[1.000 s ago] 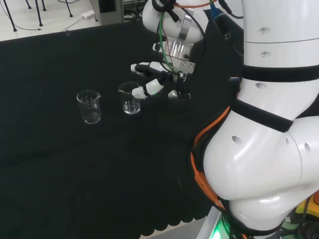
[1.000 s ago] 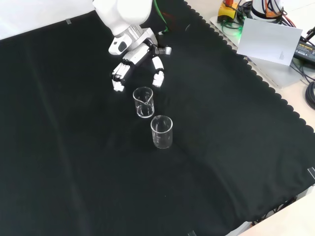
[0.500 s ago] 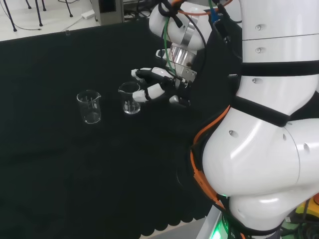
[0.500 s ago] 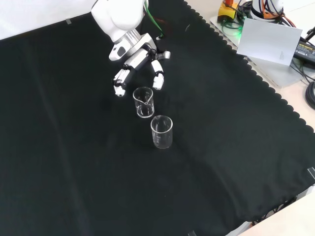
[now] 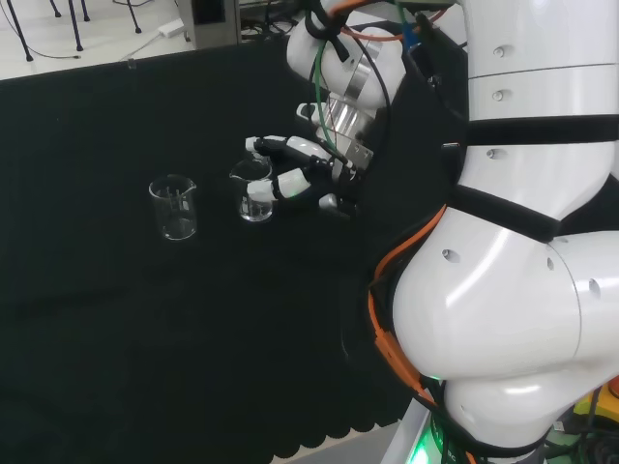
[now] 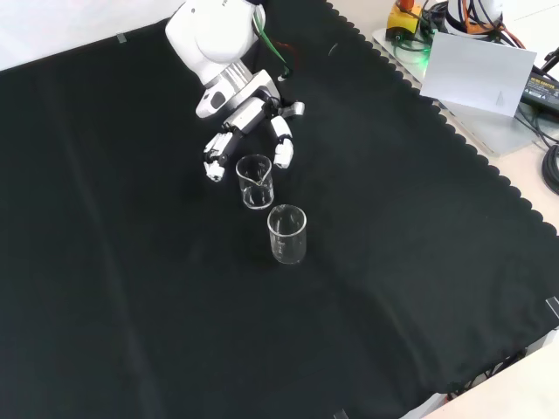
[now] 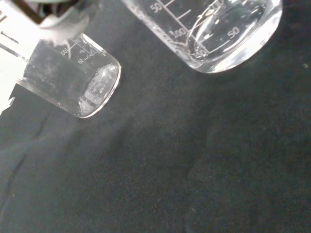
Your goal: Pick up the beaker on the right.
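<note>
The white arm (image 5: 522, 290) rises at the right of the head view, its large links stacked one above another, orange and green cables running along them; the last link (image 6: 214, 39) enters the front view from the top and slopes down to the wrist. The hand (image 6: 247, 118), black with white segments, extends from the wrist low over the cloth, palm turned downward. Its fingers (image 5: 276, 147) reach leftward in the head view, spread apart and only gently bent, closed on nothing; the thumb (image 6: 282, 150) stands apart from the fingers
</note>
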